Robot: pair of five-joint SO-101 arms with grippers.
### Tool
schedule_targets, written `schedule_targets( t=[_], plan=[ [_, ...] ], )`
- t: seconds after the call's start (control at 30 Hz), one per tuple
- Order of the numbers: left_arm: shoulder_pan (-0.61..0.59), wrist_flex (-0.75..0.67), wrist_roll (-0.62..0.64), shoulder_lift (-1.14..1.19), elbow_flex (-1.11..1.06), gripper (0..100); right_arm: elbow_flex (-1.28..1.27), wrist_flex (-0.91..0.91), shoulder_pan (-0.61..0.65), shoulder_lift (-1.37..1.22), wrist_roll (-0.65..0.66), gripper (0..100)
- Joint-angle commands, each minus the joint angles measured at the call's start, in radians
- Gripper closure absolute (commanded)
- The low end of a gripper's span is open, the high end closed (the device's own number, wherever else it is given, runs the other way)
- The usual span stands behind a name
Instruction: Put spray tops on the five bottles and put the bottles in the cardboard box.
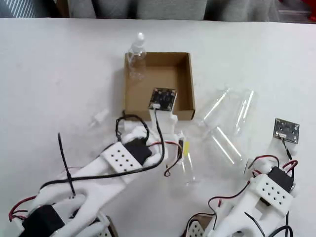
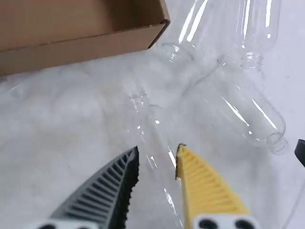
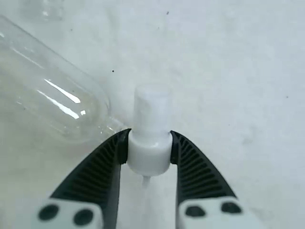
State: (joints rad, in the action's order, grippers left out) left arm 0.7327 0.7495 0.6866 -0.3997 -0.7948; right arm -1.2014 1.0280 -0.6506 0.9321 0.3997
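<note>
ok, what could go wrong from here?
1. The left end effector is open above the clear plastic bottle lying flat; its smooth round wall may slip or roll on lifting.
2. The right end effector holds the white spray top with its thin tube pointing back toward the wrist, so seating it in a neck looks awkward.

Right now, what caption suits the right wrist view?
Black pincer clamps a white plastic spray top beside a clear plastic bottle lying on the white table.

Box [image 1: 189, 84] mostly open; capped bottle [image 1: 137, 61] perhaps blocks far corner; loose bottles [image 1: 224, 111] beside
</note>
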Motion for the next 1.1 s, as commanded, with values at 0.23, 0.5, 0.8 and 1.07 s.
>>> schedule_targets(
  t=[0.23,0.5,0.8,1.07],
  plan=[
    [0.016,0.063,0.094,0.021,0.098,83,0.008,-0.012,0.05,0.016,0.017,98.1],
    [0.002,0.066,0.146,0.213,0.186,72,0.008,-0.01,0.053,0.016,0.017,98.1],
    [-0.005,0.064,0.167,0.329,0.227,70,0.006,-0.008,0.05,0.016,0.017,98.1],
    [-0.058,0.051,0.169,0.45,0.285,70,-0.003,-0.012,0.053,0.016,0.018,98.1]
  ],
)
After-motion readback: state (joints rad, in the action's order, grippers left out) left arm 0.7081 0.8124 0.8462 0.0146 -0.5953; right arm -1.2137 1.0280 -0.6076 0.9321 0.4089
